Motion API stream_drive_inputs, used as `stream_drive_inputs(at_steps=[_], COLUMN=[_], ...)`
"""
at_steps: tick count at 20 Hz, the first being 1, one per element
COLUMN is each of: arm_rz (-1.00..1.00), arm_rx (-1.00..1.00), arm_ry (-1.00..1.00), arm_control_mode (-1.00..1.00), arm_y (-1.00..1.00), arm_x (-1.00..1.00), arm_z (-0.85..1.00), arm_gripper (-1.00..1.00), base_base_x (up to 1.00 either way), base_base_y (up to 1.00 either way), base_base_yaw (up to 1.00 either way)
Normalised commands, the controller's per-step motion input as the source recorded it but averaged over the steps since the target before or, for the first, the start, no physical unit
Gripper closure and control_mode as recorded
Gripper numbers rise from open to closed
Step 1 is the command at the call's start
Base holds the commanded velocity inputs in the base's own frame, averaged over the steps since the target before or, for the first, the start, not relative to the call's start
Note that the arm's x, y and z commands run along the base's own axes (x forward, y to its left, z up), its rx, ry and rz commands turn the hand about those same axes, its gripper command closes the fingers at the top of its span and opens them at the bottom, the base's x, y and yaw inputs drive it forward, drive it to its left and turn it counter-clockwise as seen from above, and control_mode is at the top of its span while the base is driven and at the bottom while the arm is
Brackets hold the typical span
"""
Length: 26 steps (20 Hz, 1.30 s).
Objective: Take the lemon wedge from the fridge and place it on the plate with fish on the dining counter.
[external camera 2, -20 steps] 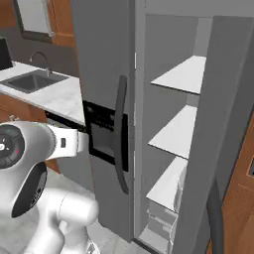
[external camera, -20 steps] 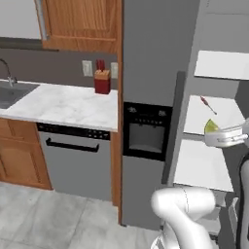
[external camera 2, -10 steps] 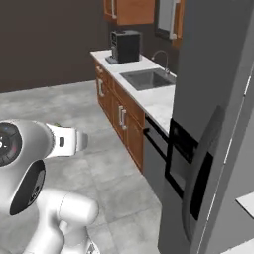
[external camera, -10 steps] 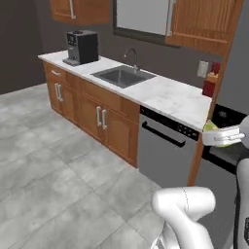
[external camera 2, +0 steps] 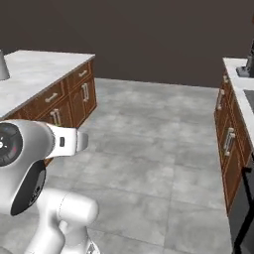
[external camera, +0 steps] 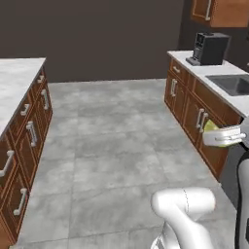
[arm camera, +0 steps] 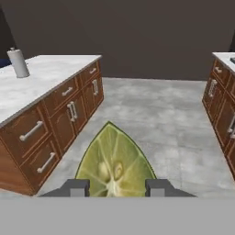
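My gripper [arm camera: 117,188] is shut on the lemon wedge [arm camera: 114,161], whose yellow-green cut face fills the space between the two fingertips [arm camera: 75,187]. In the left base view the gripper [external camera: 220,137] hangs at the right edge with the lemon wedge [external camera: 211,127] showing yellow in it. The dining counter [arm camera: 43,78] has a white marble top and brown drawer fronts. It lies ahead to the left [external camera: 14,78] [external camera 2: 34,74], well apart from the hand. The fridge and the plate with fish are out of view.
A white paper-towel roll [arm camera: 18,62] stands on the far part of the island. On the right runs the wall counter [external camera: 214,78] with a sink [external camera: 233,83] and a black coffee machine [external camera: 210,47]. Grey tiled floor [external camera: 112,146] lies between the two counters.
The whole picture has swung from the fridge past the wall counter to the open floor and island, so the base has turned. The wedge has stayed in the gripper.
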Motion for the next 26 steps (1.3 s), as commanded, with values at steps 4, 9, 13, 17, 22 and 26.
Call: stream_drive_inputs(at_steps=[4,9,13,17,22,26], arm_rz=[0.00,0.00,0.00,0.00,0.00,0.00], arm_rx=[0.00,0.00,0.00,0.00,0.00,0.00], arm_ry=[0.00,0.00,0.00,0.00,0.00,0.00], arm_control_mode=[1.00,1.00,1.00,1.00,1.00,1.00], arm_y=[0.00,0.00,0.00,0.00,0.00,0.00], arm_x=[0.00,0.00,0.00,0.00,0.00,0.00], arm_z=[0.00,0.00,0.00,0.00,0.00,0.00], arm_gripper=[1.00,1.00,1.00,1.00,1.00,1.00], base_base_x=[0.74,0.80,0.44,0.37,0.33,0.77], base_base_y=[0.00,0.03,0.42,0.90,1.00,1.00], base_base_yaw=[0.81,0.75,0.70,0.55,0.40,0.11])
